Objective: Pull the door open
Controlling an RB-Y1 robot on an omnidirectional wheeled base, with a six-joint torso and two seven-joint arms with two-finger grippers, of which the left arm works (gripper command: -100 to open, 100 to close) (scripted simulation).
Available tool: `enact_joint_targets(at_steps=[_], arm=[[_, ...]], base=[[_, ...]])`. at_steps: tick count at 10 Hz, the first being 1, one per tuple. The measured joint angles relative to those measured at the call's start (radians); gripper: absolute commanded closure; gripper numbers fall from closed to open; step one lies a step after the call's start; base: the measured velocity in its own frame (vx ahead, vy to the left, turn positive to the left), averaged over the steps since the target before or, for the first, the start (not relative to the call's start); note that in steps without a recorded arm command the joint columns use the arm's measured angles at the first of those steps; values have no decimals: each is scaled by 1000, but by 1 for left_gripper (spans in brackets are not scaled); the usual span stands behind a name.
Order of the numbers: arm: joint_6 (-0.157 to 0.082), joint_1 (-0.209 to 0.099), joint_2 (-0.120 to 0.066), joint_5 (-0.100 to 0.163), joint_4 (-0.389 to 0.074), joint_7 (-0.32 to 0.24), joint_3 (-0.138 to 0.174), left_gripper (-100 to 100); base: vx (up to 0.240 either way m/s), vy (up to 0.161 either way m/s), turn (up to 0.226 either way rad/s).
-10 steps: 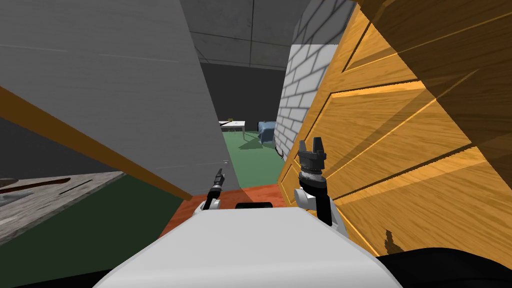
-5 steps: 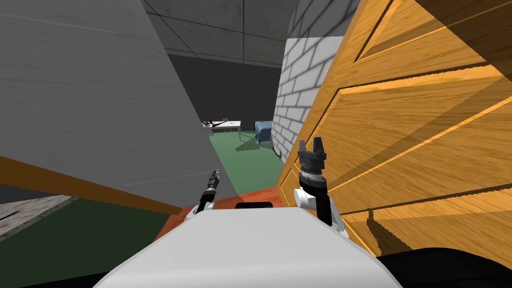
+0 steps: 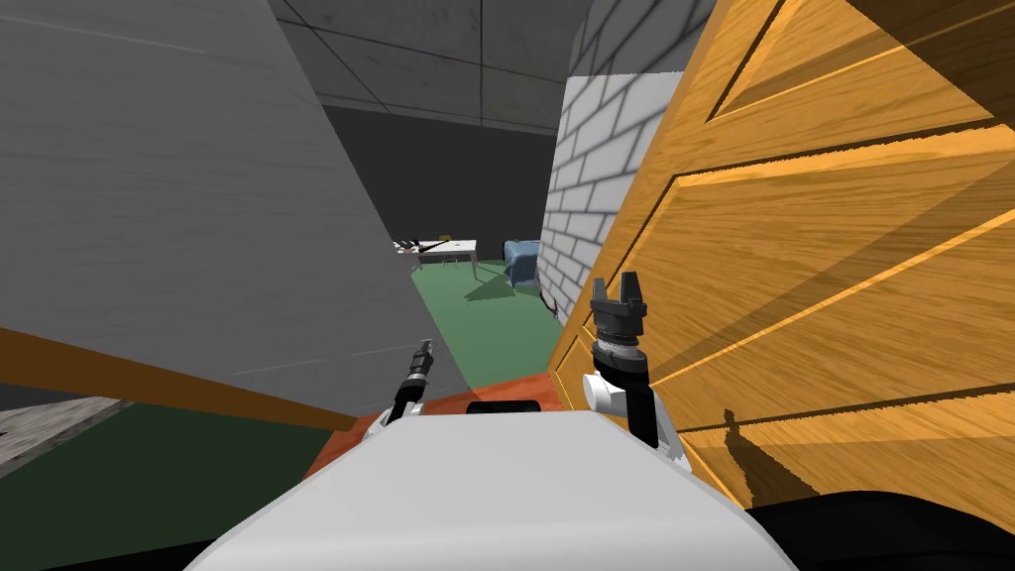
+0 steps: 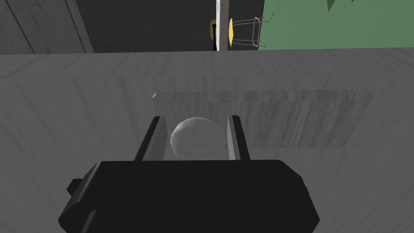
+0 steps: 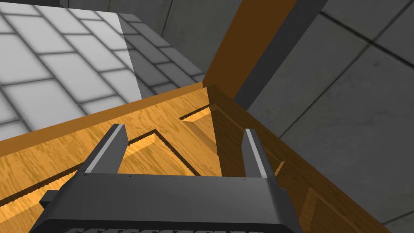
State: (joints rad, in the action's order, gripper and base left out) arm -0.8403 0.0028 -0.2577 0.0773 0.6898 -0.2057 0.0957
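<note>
Head view: a tall grey door [image 3: 198, 198] with a brown edge leans across the robot's left side, standing ajar. The left end effector [image 3: 426, 349] reaches to the door's face near its free edge. On the right, the right end effector [image 3: 617, 287] is raised just beside a wooden panelled door [image 3: 813, 248], apart from it. Between the two doors a gap looks onto a green floor [image 3: 486, 317], a white brick wall [image 3: 585, 178], a small white surface [image 3: 448, 246] and a blue object [image 3: 522, 260] well beyond.

Left wrist view: a rounded grey knob [image 4: 197, 135] sits between the two fingers [image 4: 159, 133], which stand narrow and close against its sides, gripping it. The knob is mounted on the grey door beside a raised rectangular plate [image 4: 307, 117] of the same colour. Past the door's edge appear the green floor and a wire-legged chair with a yellow seat [image 4: 230, 31].

Right wrist view: the right arm's fingers [image 5: 252, 149] stand wide apart with nothing between them. Beyond them lies the wooden door's corner with its grooved panels, next to the white brick wall, and a brown beam [image 5: 258, 44] rises from that corner against grey tiled panels [image 5: 355, 101].
</note>
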Motion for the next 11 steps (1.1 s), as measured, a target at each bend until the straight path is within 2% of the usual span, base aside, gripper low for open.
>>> enact_joint_targets(at_steps=[3, 7, 11], arm=[[0, 0, 1, 0, 0, 0, 0, 100], [-16, 17, -24, -16, 16, -34, -28, 100], [-50, 35, -53, -38, 7, -82, -70, 100]], base=[[-46, 3, -35], [-191, 45, -97], [-207, 59, -108]])
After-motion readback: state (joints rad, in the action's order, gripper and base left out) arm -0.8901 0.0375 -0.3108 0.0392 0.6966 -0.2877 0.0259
